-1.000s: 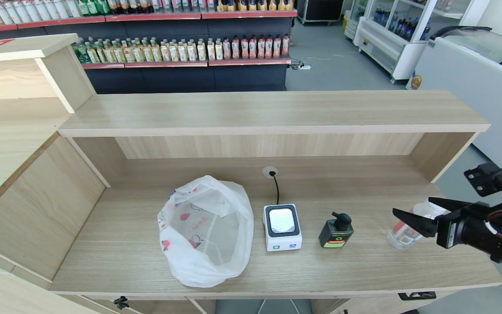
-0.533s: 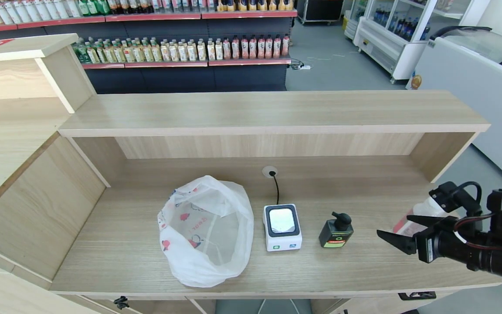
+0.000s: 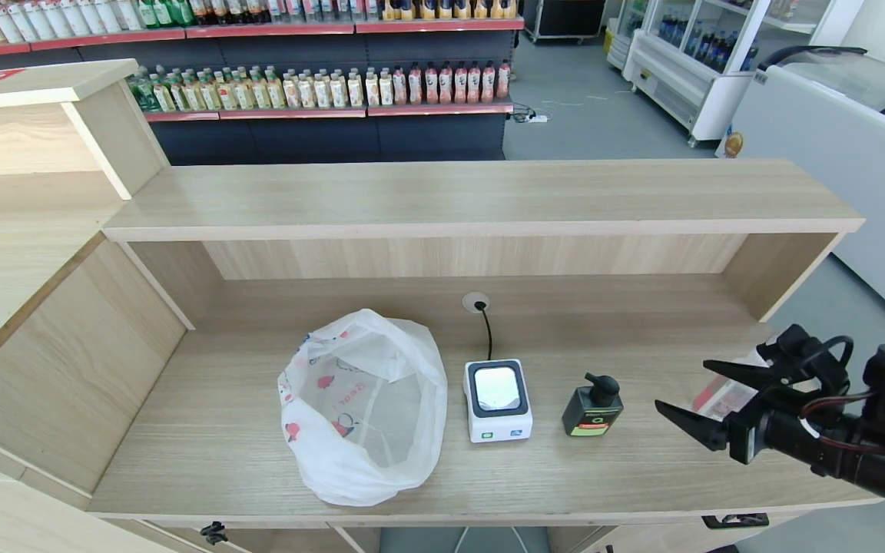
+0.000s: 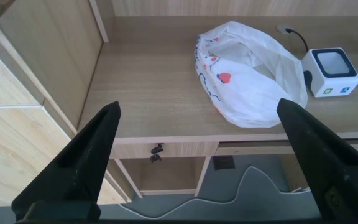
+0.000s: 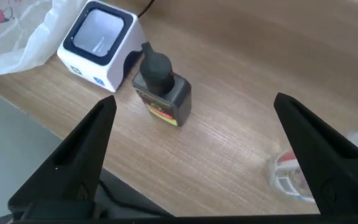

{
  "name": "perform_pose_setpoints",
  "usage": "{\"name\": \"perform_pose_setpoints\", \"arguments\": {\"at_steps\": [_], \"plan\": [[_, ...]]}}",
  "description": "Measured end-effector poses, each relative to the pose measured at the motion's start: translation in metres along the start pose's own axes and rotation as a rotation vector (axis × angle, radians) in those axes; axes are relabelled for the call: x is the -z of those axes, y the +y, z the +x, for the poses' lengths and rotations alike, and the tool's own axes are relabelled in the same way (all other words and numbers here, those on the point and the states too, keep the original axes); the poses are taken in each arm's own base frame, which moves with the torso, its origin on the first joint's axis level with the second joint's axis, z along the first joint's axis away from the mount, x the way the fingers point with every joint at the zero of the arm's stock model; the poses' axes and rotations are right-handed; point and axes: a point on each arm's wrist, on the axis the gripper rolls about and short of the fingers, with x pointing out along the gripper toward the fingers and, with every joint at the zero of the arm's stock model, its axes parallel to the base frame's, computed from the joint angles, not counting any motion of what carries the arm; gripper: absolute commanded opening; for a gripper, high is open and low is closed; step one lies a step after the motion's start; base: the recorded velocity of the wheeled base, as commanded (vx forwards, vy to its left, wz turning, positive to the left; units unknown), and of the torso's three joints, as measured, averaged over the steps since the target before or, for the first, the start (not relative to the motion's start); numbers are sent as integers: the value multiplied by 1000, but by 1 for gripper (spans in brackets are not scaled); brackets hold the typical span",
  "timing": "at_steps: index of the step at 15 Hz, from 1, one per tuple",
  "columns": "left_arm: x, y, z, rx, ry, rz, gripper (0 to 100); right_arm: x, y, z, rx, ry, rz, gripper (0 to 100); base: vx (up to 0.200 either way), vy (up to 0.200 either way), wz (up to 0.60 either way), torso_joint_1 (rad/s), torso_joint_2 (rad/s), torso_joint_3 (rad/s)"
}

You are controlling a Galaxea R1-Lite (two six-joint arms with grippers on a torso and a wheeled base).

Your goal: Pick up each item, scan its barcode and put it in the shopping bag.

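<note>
Here, spread jaws at the right end of the surface (image 3: 642, 476).
The dark pump bottle (image 3: 592, 407) carries a green-and-red label, its print too small to read; it stands near the white scanner (image 3: 497, 399), apart from the right jaws, which hang spread wide near the front edge with bare wood between. A clear bottle (image 3: 723, 395) with a red label shows partly behind them. The left jaws, also spread, hang out before the front edge, the shopping bag (image 3: 366, 407) lying open beyond.
</note>
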Motion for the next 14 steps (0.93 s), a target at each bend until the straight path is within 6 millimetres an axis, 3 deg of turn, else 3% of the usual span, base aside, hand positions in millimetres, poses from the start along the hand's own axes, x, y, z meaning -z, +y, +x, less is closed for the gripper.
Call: {"name": "perform_pose_setpoints", "arguments": {"at_steps": [2,4,6,14], "plan": [[0,0,0,-1,0,0,100,11,5,-2,10,-44,-43,100,0,0,0,0,0,0],[0,0,0,-1,0,0,100,31,17,-9,-30,45,8,100,0,0,0,0,0,0],[0,0,0,0,0,0,100,39,20,-12,-36,83,31,100,0,0,0,0,0,0],[0,0,0,0,0,0,100,58,4,-1,-4,130,71,100,0,0,0,0,0,0]]}}
